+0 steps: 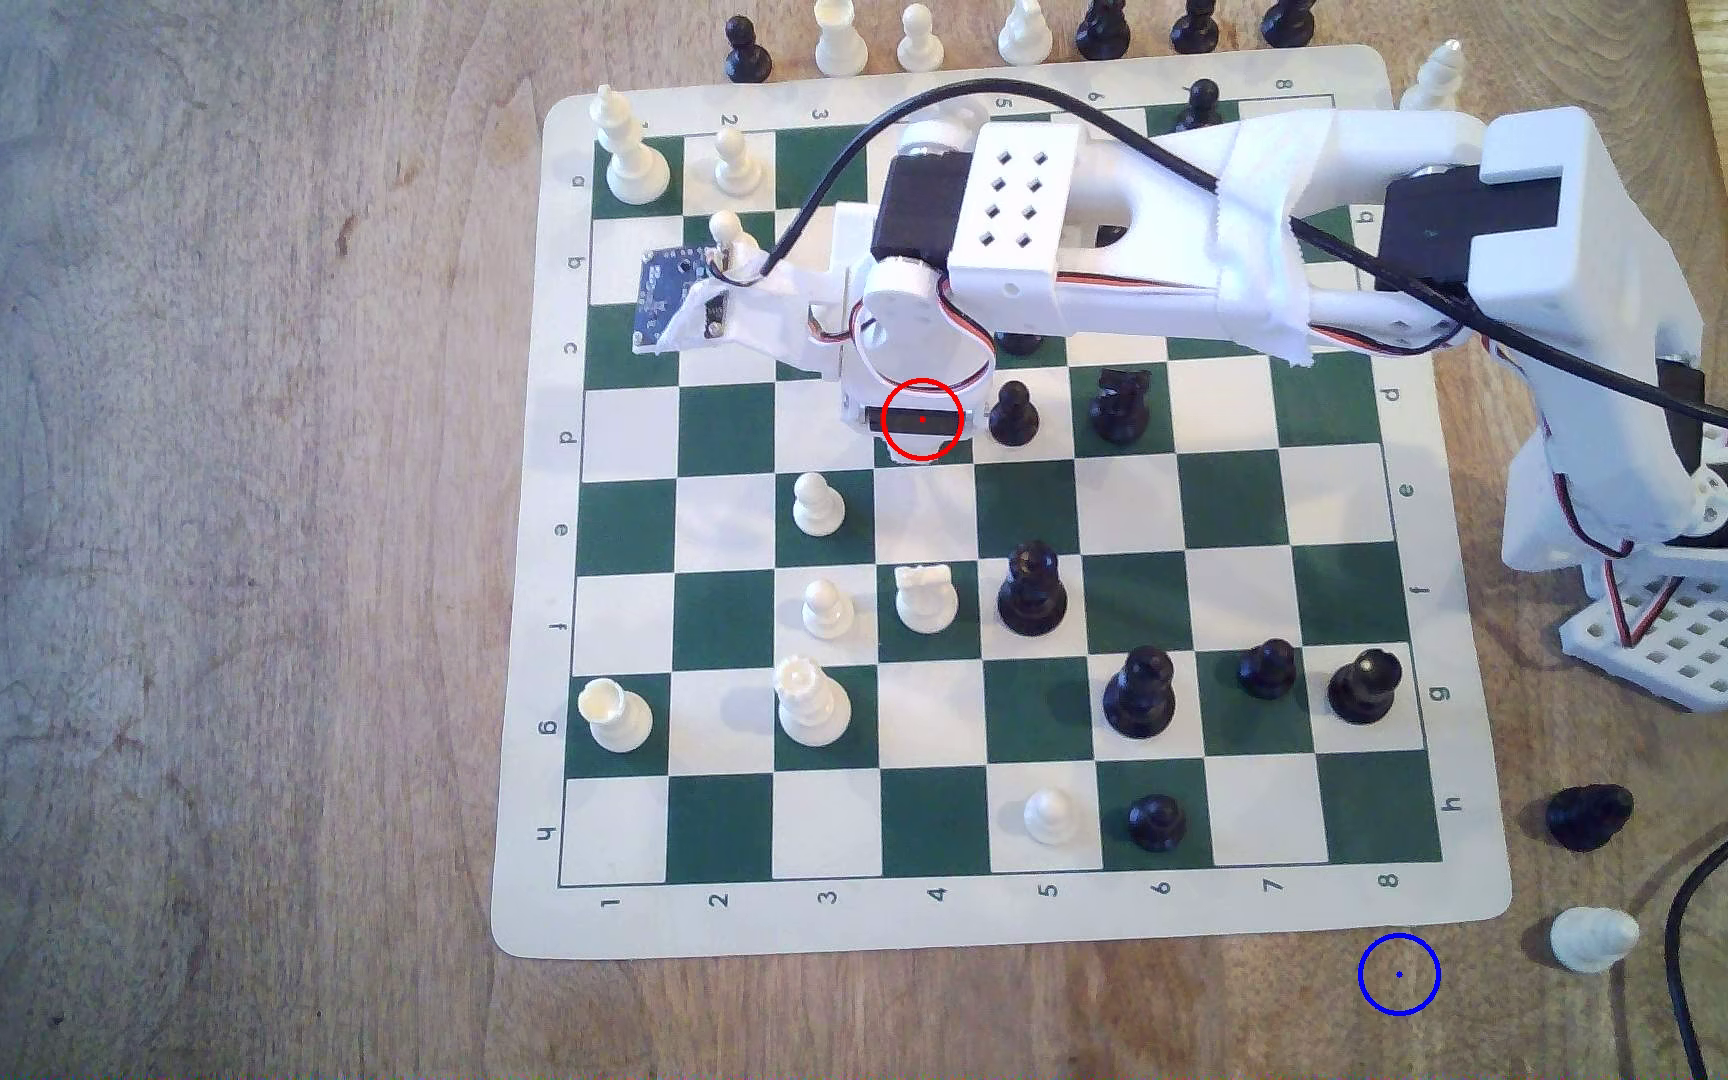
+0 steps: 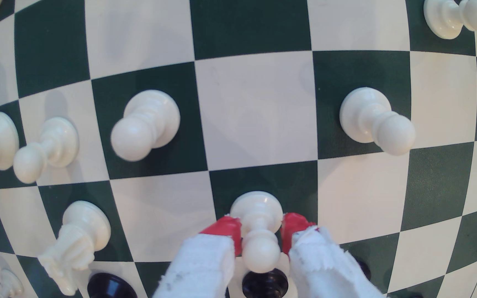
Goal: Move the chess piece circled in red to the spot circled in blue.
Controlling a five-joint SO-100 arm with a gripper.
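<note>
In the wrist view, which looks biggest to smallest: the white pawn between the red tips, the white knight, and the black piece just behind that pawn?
1. White knight, though it sits off to the side, so the lens may stretch it.
2. White pawn between the pincer tips.
3. Black piece, mostly hidden, so unsure.

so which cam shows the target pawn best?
Wrist view: the pawn stands between the tool's red fingertips, head to base visible. In the exterior view the wrist covers it.
</note>
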